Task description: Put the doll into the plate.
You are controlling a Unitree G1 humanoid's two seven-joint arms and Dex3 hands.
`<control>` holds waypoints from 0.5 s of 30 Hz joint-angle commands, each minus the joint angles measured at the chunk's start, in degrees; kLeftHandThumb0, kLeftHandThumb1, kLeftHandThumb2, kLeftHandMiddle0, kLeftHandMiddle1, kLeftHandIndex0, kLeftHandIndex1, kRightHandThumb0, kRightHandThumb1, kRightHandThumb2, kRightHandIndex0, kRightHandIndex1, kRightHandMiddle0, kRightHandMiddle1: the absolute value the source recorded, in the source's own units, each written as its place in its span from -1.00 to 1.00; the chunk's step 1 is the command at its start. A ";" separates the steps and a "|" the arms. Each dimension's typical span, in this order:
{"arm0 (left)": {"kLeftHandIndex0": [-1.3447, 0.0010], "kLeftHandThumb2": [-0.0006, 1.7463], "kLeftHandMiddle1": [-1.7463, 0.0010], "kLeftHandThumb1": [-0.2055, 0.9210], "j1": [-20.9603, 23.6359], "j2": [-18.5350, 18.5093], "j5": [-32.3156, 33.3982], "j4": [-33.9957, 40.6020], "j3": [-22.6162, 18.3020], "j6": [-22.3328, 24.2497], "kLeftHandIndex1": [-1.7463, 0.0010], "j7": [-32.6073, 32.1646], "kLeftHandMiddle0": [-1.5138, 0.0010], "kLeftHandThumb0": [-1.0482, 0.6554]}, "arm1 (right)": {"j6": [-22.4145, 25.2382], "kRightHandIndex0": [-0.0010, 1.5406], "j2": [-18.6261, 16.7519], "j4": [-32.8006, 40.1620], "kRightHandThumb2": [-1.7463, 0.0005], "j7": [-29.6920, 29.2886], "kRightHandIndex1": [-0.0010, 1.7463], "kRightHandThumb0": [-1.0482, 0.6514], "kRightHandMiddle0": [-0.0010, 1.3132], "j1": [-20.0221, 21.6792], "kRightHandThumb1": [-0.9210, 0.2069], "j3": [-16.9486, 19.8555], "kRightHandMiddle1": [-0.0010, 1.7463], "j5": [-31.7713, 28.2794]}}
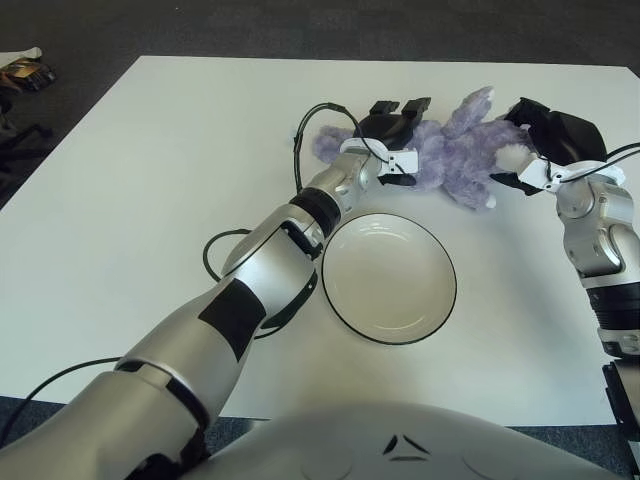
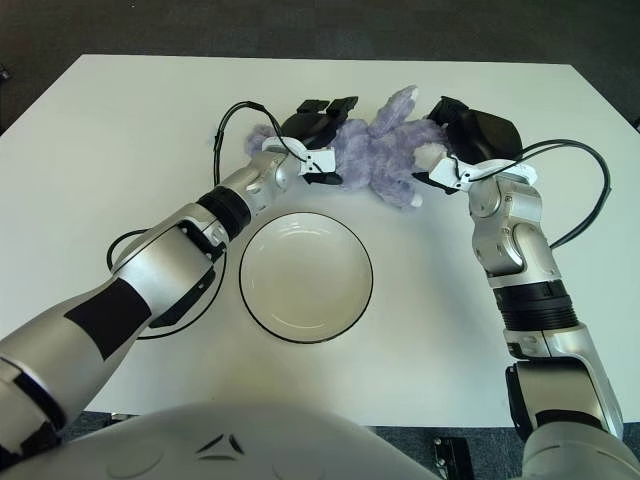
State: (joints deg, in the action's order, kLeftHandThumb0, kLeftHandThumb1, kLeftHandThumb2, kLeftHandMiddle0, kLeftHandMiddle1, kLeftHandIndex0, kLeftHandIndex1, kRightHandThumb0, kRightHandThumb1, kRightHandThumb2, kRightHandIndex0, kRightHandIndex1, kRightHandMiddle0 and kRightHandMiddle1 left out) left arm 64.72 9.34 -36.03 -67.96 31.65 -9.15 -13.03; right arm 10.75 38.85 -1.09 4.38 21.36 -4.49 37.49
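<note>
white desk (image 1: 130, 190) spread wide under everything, and i worked at its far side. nearer me sat the plate (image 1: 389, 277), round, pale, dark-rimmed and with nothing in it. beyond it the doll (image 1: 455, 150), a purple plush animal, lay sprawled on the desk, well short of the plate and not lifted as far as i could tell. my left hand (image 1: 388, 140) pressed against its left end, dark fingers partly spread around the plush, not yet clearly closed. my right hand (image 1: 548, 135) met the other end, fingers curled about the pale foot; whether they truly gripped i could not tell. i judged this the grasping step, both hands bracketing the toy. the next move called for a firm squeeze from both sides, a lift, then a short carry toward me and over the plate's rim.
</note>
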 commanded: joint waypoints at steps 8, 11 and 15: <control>1.00 -0.26 0.81 0.18 -0.24 1.42 0.21 -0.53 0.24 -1.13 1.00 2.14 0.97 -0.76 | 1.29 -0.27 -0.29 3.34 -0.36 1.64 0.78 0.22 0.33 -1.15 0.18 1.44 0.51 -0.17; 1.00 -0.35 0.52 0.26 -0.18 1.38 0.55 -0.49 0.01 -1.51 1.00 3.31 0.99 -0.80 | 1.93 -0.27 -0.45 3.89 -0.33 1.92 0.75 0.22 0.32 -1.27 0.15 1.51 0.51 -0.01; 1.00 -0.38 0.43 0.28 -0.15 1.61 2.39 -0.53 -1.28 -1.85 1.00 6.65 1.00 -0.82 | 2.68 -0.27 -0.57 4.56 -0.32 1.87 0.74 0.22 0.32 -1.46 0.14 1.40 0.52 0.46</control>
State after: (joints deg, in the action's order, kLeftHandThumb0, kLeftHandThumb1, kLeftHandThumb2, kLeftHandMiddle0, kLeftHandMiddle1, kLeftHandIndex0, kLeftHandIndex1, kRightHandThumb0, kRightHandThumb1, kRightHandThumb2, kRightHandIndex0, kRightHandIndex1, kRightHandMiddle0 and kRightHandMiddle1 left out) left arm 64.72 9.37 -34.97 -68.09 31.35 -10.46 -8.95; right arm 12.89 38.66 2.25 6.00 20.39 -3.73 37.50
